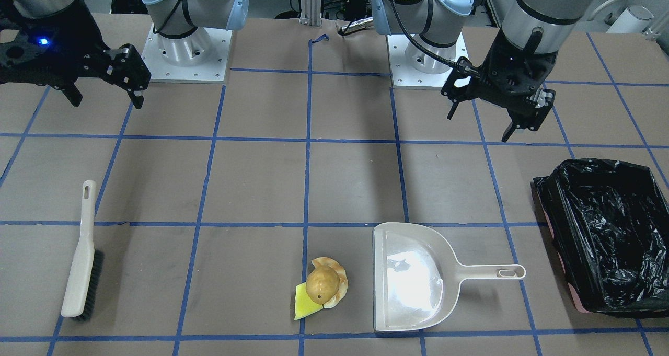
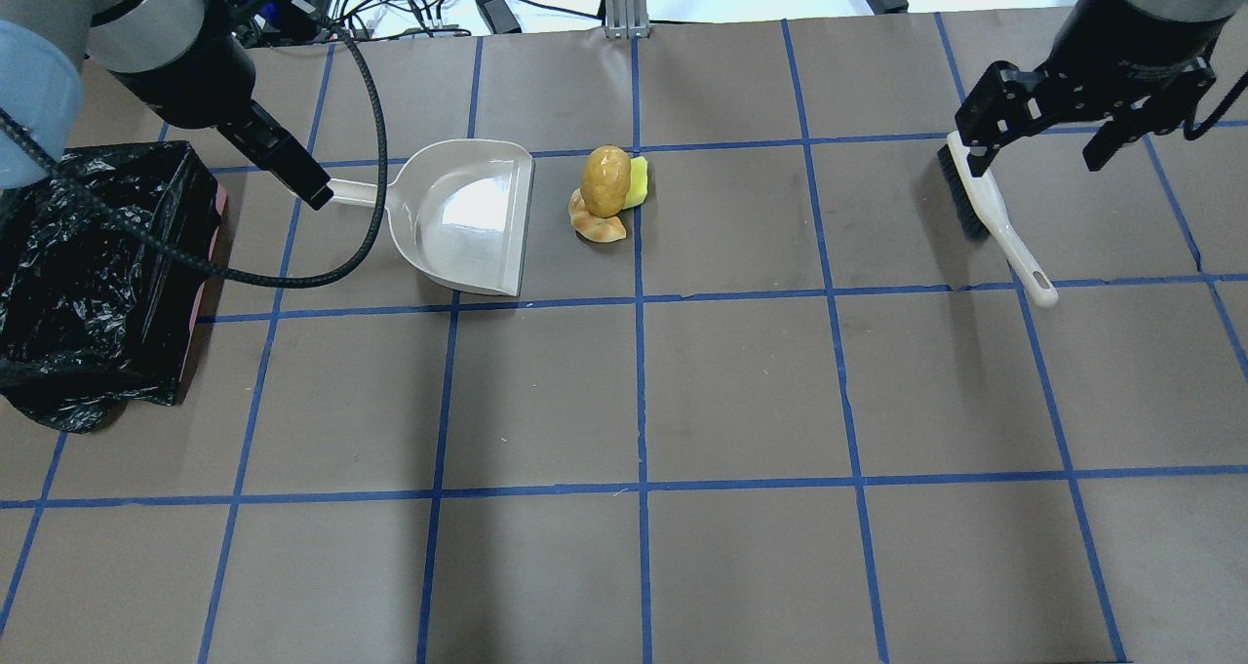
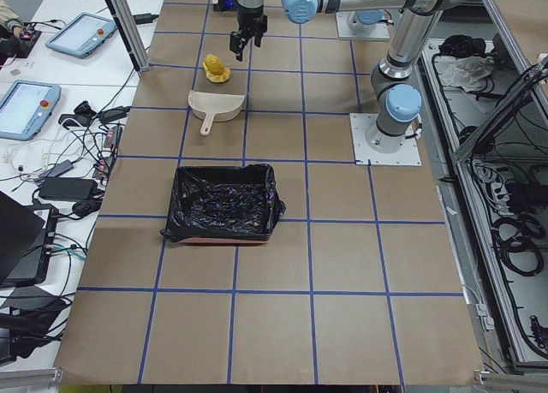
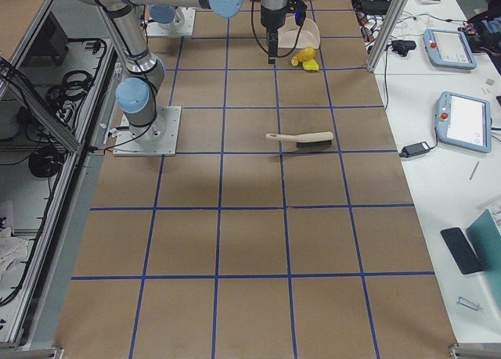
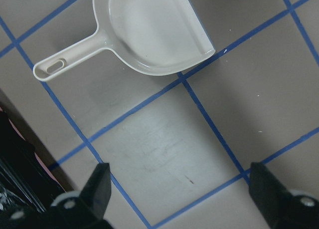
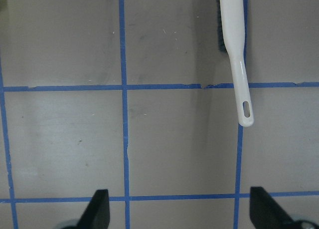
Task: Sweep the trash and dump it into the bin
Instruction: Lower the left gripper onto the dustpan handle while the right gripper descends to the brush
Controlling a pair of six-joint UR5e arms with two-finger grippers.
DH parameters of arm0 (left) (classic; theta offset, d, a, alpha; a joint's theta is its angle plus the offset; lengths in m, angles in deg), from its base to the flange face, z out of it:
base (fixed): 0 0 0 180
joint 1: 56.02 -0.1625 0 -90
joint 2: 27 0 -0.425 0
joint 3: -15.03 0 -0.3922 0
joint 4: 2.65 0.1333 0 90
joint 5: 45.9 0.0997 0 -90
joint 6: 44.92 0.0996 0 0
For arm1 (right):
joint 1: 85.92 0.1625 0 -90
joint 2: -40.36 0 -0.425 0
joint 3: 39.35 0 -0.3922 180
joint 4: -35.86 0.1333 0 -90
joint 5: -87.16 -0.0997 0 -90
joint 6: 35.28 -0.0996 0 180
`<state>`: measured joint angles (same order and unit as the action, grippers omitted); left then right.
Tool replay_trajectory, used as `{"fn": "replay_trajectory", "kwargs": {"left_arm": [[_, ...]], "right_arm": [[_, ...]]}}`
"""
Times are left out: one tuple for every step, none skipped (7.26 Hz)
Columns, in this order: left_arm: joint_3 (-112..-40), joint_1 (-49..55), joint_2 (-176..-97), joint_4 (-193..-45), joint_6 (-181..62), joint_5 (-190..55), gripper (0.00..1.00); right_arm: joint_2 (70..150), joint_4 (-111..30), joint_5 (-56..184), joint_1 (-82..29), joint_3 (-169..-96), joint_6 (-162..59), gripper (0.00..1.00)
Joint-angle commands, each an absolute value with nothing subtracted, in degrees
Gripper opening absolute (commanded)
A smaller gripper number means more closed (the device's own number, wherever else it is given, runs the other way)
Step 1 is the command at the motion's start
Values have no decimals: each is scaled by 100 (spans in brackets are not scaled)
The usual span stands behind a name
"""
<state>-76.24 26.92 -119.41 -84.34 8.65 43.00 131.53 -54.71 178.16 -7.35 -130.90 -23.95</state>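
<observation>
The table is brown, gridded with blue tape, with cables and a desk edge beyond its far side.

Nothing of the task is done yet, as I judge it. Reading left to right in the overhead view:

- The bin sits at the table's left end. I see no trash in its black liner.
- My left gripper hangs above the table near the dustpan's handle. Its jaws are spread wide and hold nothing.
- The dustpan lies flat and empty, with its open lip turned toward the trash.
- The trash sits on the table just beside that lip, apart from it. The yellow piece is at a tape line.
- The brush lies on the table well to the right, untouched.
- My right gripper hovers over the brush's handle end, equally wide and empty.

All of it is left to do: take the brush, take the dustpan, sweep the pile in, carry it over and tip it into the bin.

Counts:

- 1 bin, 1 dustpan and 1 brush
- 2 grippers
- 1 pile of 3 pieces: 1 brown lump, 1 yellow wedge, 1 tan wavy peel
</observation>
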Motion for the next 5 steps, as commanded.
{"fn": "replay_trajectory", "kwargs": {"left_arm": [[-7629,2327,-12375,-8098,3100,4304,100],[-7629,2239,-12664,-7914,3693,4331,100],[-7621,2194,-12963,-7494,4256,4366,100],[-7542,2185,-13270,-7273,4775,4619,100],[-7472,2185,-13517,-7148,5032,4995,100]], "right_arm": [[12783,-6062,17848,-1347,-13444,-1834,100],[12546,-6326,17848,-1419,-13497,-1797,100],[12283,-6572,17857,-1429,-13506,-1797,100],[11958,-6853,17866,-1429,-13507,-1805,100],[11712,-6943,17866,-1429,-13515,-1806,100]]}}
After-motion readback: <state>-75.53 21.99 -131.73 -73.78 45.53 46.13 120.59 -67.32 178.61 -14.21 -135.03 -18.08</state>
